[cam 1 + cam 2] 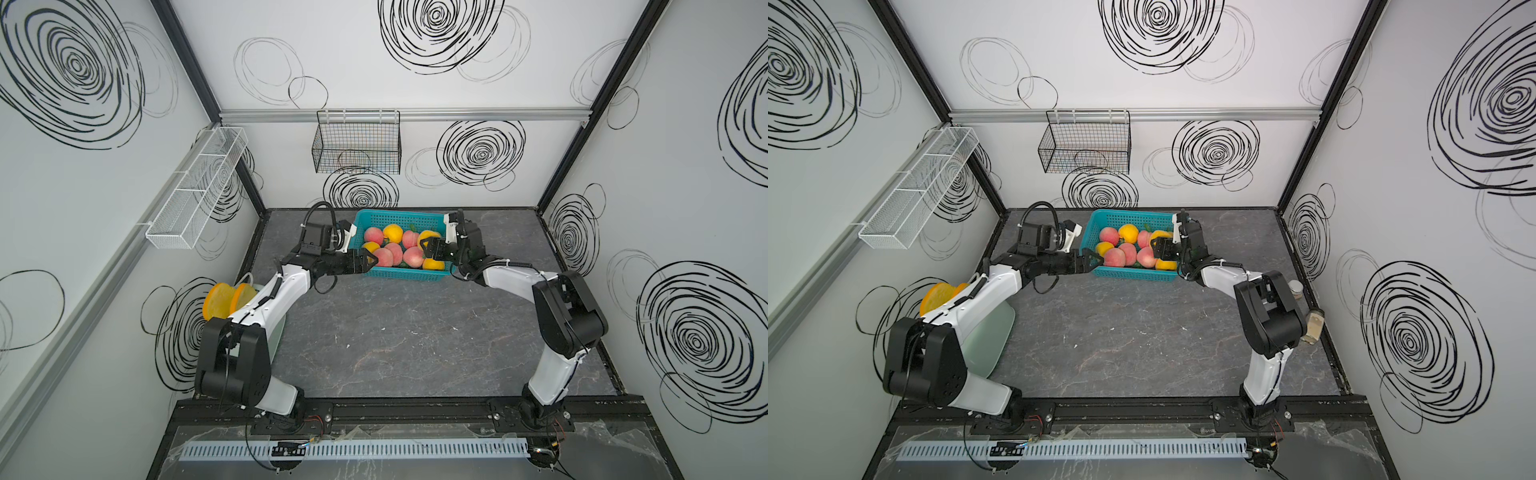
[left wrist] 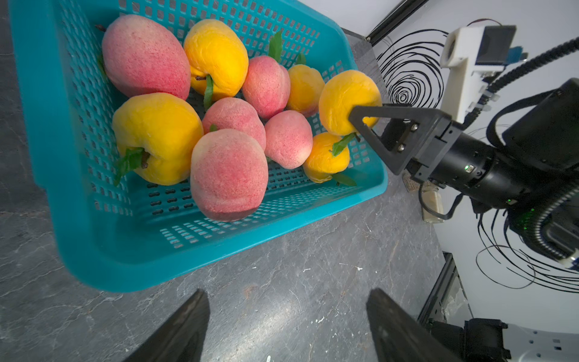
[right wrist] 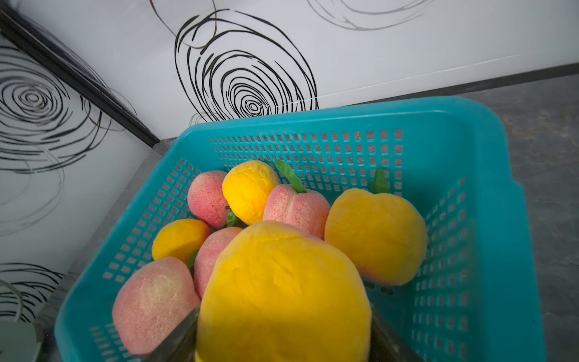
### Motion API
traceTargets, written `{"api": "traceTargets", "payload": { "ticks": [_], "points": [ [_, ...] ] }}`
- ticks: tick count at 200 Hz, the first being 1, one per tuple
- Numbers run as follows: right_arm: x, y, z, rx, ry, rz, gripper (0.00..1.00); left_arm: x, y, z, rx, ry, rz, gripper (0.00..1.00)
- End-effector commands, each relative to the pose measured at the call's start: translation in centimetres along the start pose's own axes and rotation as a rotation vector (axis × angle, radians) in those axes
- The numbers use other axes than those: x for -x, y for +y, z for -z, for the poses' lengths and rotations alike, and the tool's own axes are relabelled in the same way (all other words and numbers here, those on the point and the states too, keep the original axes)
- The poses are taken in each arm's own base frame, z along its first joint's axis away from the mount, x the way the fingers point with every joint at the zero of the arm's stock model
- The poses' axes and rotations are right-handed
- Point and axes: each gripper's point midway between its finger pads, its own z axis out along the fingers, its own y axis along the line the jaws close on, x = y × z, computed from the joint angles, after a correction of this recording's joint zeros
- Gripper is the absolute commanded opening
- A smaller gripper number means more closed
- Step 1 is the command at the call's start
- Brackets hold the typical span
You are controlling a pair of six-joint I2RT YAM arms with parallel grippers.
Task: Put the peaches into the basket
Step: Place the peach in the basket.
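My right gripper [image 3: 283,316] is letting go of a yellow-orange toy peach [image 2: 347,100] just above the teal perforated plastic basket [image 2: 156,275], at its end wall. My left gripper [image 2: 286,294] hangs spread, empty, beside the basket.

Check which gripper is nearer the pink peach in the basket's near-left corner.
Left. The left gripper is open beside the pink peach, at the basket's left end; the right gripper is letting go of a yellow peach at the opposite end.
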Motion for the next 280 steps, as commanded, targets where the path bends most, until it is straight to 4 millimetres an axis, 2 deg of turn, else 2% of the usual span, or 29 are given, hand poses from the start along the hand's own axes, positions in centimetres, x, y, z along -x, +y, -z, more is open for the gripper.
{"api": "traceTargets", "payload": {
  "ticks": [1, 61, 102, 125, 146, 187, 211, 221, 243, 254, 280],
  "points": [
    [1.0, 0.0, -0.3, 0.000, -0.007, 0.009, 0.82, 0.4, -0.2, 0.1, -0.002, -0.013, -0.025, 0.83],
    [1.8, 0.4, 0.7, -0.002, -0.023, 0.022, 0.87, 0.4, -0.2, 0.1, -0.001, -0.012, -0.023, 0.83],
    [2.6, 1.0, 2.8, -0.003, -0.056, 0.049, 0.87, 0.3, 0.0, 0.0, 0.009, -0.011, -0.023, 0.83],
    [3.3, 1.4, 4.7, -0.012, -0.081, 0.084, 0.87, 0.4, 0.1, 0.1, 0.017, -0.017, -0.028, 0.83],
    [3.9, 1.4, 6.9, -0.043, -0.113, 0.142, 0.87, 1.0, -0.1, 1.0, 0.039, -0.068, -0.052, 0.83],
    [5.3, -0.1, 12.5, -0.177, -0.220, 0.240, 0.89, 2.7, 0.2, 3.3, 0.110, -0.193, -0.066, 0.85],
    [6.4, -2.0, 16.5, -0.281, -0.321, 0.241, 0.94, 4.5, 0.6, 5.6, 0.157, -0.291, -0.054, 0.88],
    [6.8, -3.3, 18.1, -0.336, -0.363, 0.216, 1.00, 5.6, 0.4, 6.9, 0.170, -0.344, -0.051, 0.90],
    [7.4, -6.9, 21.2, -0.457, -0.439, 0.143, 0.99, 7.6, 0.7, 9.8, 0.213, -0.482, -0.026, 0.95],
    [7.3, -8.9, 22.5, -0.512, -0.468, 0.099, 0.99, 8.2, 1.3, 10.9, 0.243, -0.548, 0.002, 1.00],
    [6.6, -13.9, 25.0, -0.628, -0.541, -0.021, 0.99, 9.2, 4.2, 13.1, 0.291, -0.679, 0.119, 0.98]
  ]
}}
